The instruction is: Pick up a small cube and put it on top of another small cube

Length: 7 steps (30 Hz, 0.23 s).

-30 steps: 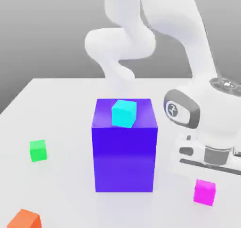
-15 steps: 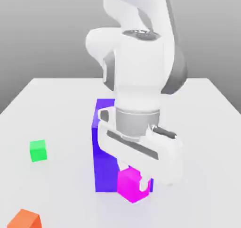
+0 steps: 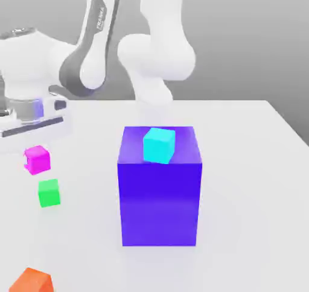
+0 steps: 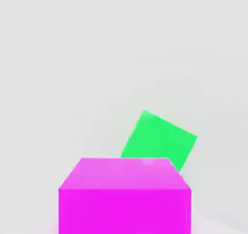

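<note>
Tabletop (image 3: 241,224): wide and flat, a firm base for stacking.
Blue block (image 3: 159,203): landmark, upright; probably an obstacle to carry around or over.
End effector (image 3: 37,155): clamped on the magenta cube, off to the exterior view's left of the blue block, presumably to hold it securely for stacking.
Green cube (image 3: 49,193): flat on the tabletop, to the exterior view's left of the blue block, ready to serve as support.
Magenta cube (image 4: 125,211): gripped off to that same side of the blue block, apparently raised to clear the green cube; likely needing centring and turning before lowering.
Cyan cube (image 3: 159,146): atop the blue block, best left alone.
</note>
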Tool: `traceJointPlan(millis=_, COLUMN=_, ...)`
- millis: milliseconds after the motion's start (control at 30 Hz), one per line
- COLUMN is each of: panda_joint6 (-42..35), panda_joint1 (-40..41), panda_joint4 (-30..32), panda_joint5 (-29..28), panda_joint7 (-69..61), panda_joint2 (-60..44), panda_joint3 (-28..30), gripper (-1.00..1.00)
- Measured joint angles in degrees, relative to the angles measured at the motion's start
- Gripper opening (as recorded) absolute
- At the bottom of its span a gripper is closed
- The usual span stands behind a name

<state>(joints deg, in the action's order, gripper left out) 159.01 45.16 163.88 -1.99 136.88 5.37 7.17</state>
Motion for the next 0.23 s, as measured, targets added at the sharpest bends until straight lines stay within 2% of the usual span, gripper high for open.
traceJointPlan(millis=100, panda_joint6=5.7, panda_joint1=0.0, panda_joint4=-0.1, panda_joint5=2.5, panda_joint7=-1.4, panda_joint2=-6.1, panda_joint3=-0.2, gripper=-1.00)
traceJointPlan(millis=133, panda_joint6=7.6, panda_joint1=0.0, panda_joint4=-0.2, panda_joint5=3.5, panda_joint7=-2.1, panda_joint2=-8.1, panda_joint3=-0.5, gripper=1.00)
traceJointPlan(millis=233, panda_joint6=7.6, panda_joint1=0.0, panda_joint4=-0.2, panda_joint5=3.5, panda_joint7=-2.1, panda_joint2=-8.1, panda_joint3=-0.5, gripper=1.00)
